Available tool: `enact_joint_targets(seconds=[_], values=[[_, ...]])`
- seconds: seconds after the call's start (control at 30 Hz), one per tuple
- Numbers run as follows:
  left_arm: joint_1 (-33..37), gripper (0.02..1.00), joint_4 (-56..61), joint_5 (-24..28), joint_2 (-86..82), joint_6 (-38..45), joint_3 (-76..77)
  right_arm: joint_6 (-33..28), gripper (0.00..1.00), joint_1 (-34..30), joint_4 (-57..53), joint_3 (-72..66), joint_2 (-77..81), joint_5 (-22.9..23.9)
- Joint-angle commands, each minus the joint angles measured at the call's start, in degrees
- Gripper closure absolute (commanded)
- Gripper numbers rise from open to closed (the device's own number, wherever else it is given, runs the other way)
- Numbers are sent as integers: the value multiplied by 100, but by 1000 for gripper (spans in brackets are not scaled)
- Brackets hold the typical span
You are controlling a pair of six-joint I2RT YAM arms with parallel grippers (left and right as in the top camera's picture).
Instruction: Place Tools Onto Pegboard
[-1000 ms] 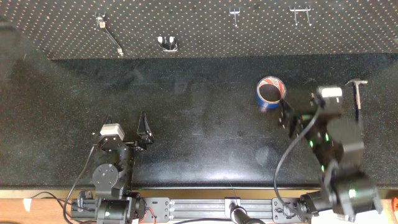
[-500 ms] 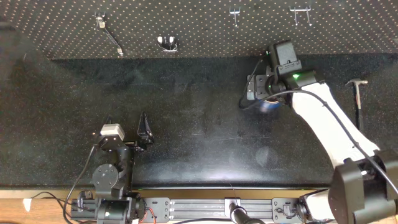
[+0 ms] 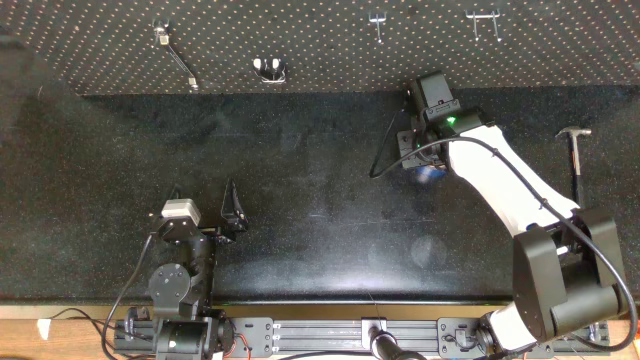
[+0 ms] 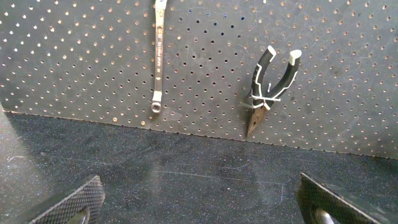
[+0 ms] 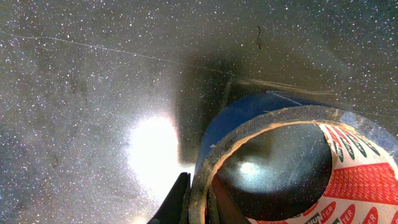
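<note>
A blue tape roll [image 3: 432, 172] lies on the black table, mostly hidden under my right arm. In the right wrist view the roll [image 5: 249, 121] is very close, and my right gripper [image 5: 199, 204] has one finger outside and one inside the roll's wall, shut on it. From above, the right gripper [image 3: 416, 158] sits at the roll's left side. A hammer [image 3: 574, 155] lies at the far right of the table. My left gripper [image 3: 232, 205] rests low on the left, open and holding nothing [image 4: 205, 202].
A wrench [image 4: 158, 56] and pliers [image 4: 272, 87] hang on the pegboard [image 3: 330, 40] at the back left. Two bare hooks [image 3: 377, 20] [image 3: 483, 20] stick out at the back right. The table's middle is bare black surface.
My right arm swung from the table's near right side up to the tape roll, then shifted slightly left onto its wall. The left arm stayed still.
</note>
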Motion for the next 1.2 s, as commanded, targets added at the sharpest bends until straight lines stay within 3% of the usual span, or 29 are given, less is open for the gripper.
enact_joint_targets(seconds=[0.03, 0.13, 0.23, 0.3, 0.5, 0.67, 0.77, 0.97, 1.0, 1.2], values=[[-24, 23, -48, 39, -37, 72, -9, -81, 925, 35, 39, 105, -964, 57], [-24, 20, -48, 39, -37, 74, -9, -87, 925, 236, 490, 105, -2529, 66], [-24, 23, -48, 39, -37, 72, -9, -92, 925, 734, 1331, 105, -3268, 688], [-24, 23, -48, 39, -37, 72, -9, -297, 925, 966, 1834, 105, -3056, 962], [-24, 23, -48, 39, -35, 72, -9, -925, 928, 1228, 3045, 105, -1685, 1045], [-24, 23, -48, 39, -37, 72, -9, -1056, 925, 1228, 3799, 105, -1058, 1709], [-24, 23, -48, 39, -37, 72, -9, -1117, 925, 1224, 4389, 105, -621, 1705], [-24, 23, -48, 39, -35, 72, -9, -1115, 923, 1228, 4452, 105, -494, 1683], [-24, 23, -48, 39, -37, 72, -9, -1115, 783, 1228, 4452, 105, -494, 1683], [-24, 23, -48, 39, -37, 72, -9, -1115, 730, 1228, 4061, 105, -748, 1327]])
